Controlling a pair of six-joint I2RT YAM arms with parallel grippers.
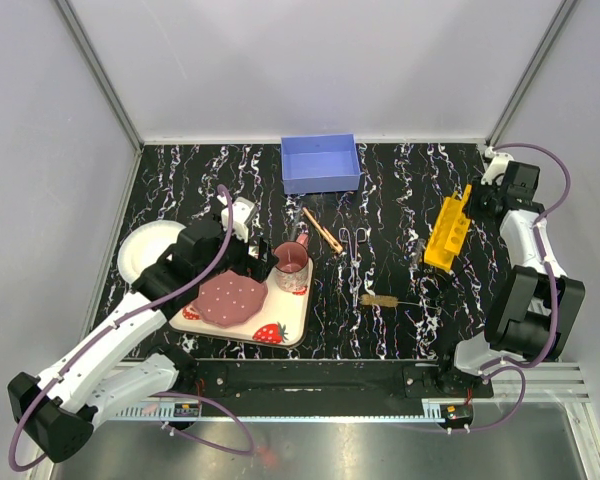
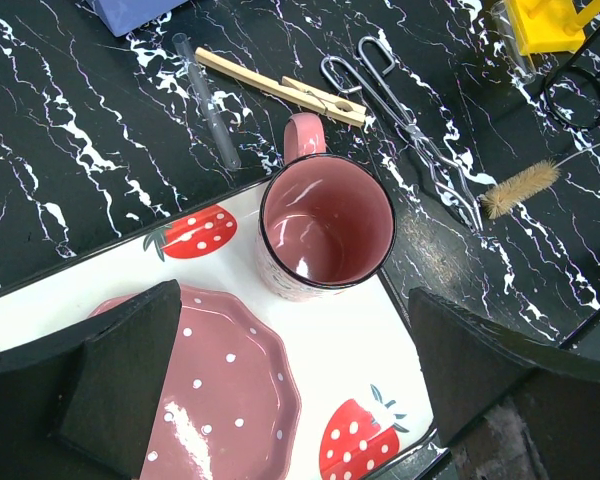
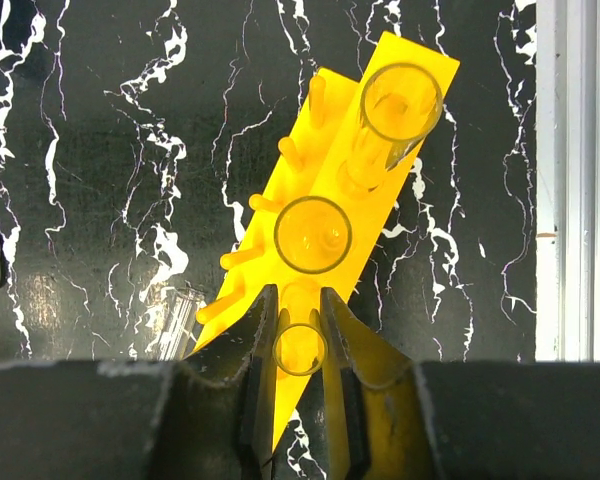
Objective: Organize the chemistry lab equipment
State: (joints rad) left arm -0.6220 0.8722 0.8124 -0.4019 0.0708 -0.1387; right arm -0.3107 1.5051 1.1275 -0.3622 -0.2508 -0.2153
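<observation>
Far L: a white bowl [image 1: 140,250], not lab kit, sits at the worktop [image 1: 400,170] edge. The L pincer [image 1: 260,262] hangs over the strawberry tray [image 1: 292,322] w/ fingers [image 2: 130,370] spread wide, holding nothing. The pink plate [image 2: 230,400] and cup [image 2: 325,225] are right below it.

Just past the tray a loose glass tube [image 2: 207,100] lies flat, w/ the wooden clamp [image 1: 322,231] beside it. Next come the metal forceps [image 1: 353,250], then the small brush [image 1: 380,300] nearer the front. All four lie on the worktop, outside the blue box [image 1: 320,163] at the back.

Further R, more clear tubes [image 3: 175,320] seem to lie next to the yellow rack [image 1: 448,232]; they're too blurry to count. The rack carries three upright tubes in a row. The R pincer [image 3: 298,315] is closed round the nearest tube [image 3: 300,352], one finger against each side, tube seated in its hole.

Progress, as I read it: early to mid. Racking is partly done, w/ three tubes in and more holes free. Left to do: let go of this tube, rack the loose ones by the rack and the one by the clamp. Then gather clamp, forceps and brush, prob. into the blue box. The L arm has no lab item in hand yet.
</observation>
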